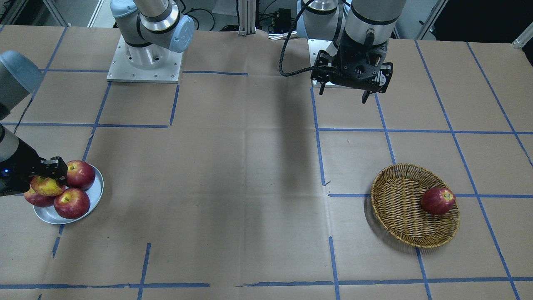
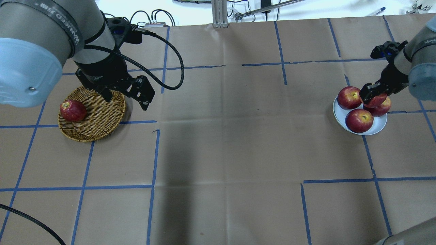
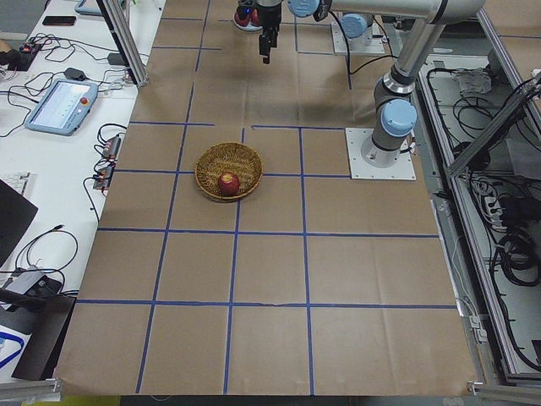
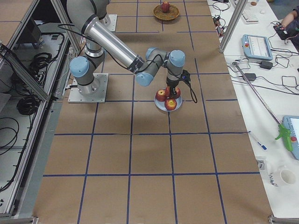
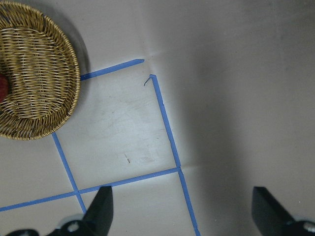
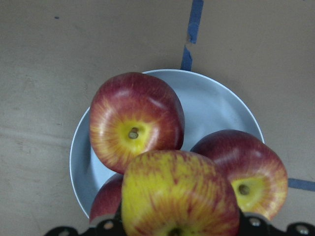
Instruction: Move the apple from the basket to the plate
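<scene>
The apple (image 6: 179, 196), red with large yellow streaks, sits between the fingers of my right gripper (image 2: 373, 93), which is opening. It is over the pale grey-blue plate (image 6: 216, 108), on or just above three dark red apples lying there. The same apple (image 1: 46, 186) and plate (image 1: 96, 196) show in the front view. The wicker basket (image 2: 102, 115) stands at the table's other end. My left gripper (image 2: 126, 100) hangs open and empty above the table beside the basket's rim. The left wrist view shows its fingers (image 5: 101, 206) spread wide.
One dark red apple (image 2: 72, 110) lies in the basket, also seen in the front view (image 1: 437, 201). The three dark apples (image 6: 135, 120) fill most of the plate. Blue tape lines cross the brown paper table (image 2: 221, 136).
</scene>
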